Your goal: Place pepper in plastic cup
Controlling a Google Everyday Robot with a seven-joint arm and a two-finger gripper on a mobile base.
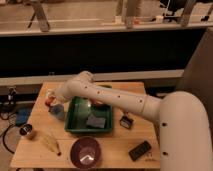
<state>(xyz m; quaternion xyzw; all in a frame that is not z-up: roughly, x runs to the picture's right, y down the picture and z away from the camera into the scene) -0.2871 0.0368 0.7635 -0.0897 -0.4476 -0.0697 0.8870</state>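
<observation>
Presently, over the left side of the table (114,144), the claw (52,100) is being held just above the plastic cup (57,111), with the pepper (48,102) showing at its tip.

The white arm (117,98) is being stretched across the green tray (77,118), the purple bowl (85,152) is being left well apart at the front, and the cup is being kept just beside the tray's left wall. Whether the claw is clenched or released cannot be told. The cup is being judged light, thin and easily tipped. The pepper is being judged a light, stiff, smooth-skinned toy, somewhat slippery but not fragile, best gripped across its broad middle. As it looks nearly as wide as the cup's mouth, a centred, gentle lowering is being called for.
</observation>
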